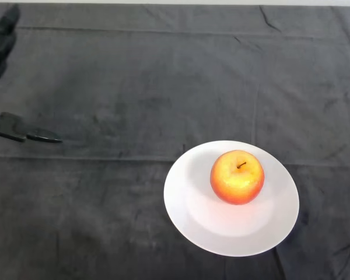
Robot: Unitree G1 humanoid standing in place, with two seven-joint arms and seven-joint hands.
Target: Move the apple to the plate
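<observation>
Apple point(237, 177) sits on the white plate point(192, 216), a little above the plate's middle, stem up, red-orange with a yellow patch on top. The plate lies on the bench point(134, 87) in the lower right part of the head view, its lower rim close to the bottom edge of the view and its right rim well short of the right edge.

At the far left, the black hand point(11, 128) is well apart from the plate and the apple. Its fingers point(44, 138) point to the right, straight and well above the dark cloth, holding nothing. Another dark part of the hand or arm shows in the upper left corner, cut by the left edge; I cannot tell which part it is.

Between the hand and the plate the cloth is bare, a wide stretch of open room. Apart from the dark parts at the left, the upper half of the bench is bare cloth too, marked only by creases and fold lines, one running across just above the plate. A thin pale strip shows along the top edge, beyond the cloth's far border. No writing or label can be read on the apple, the plate or the cloth.
</observation>
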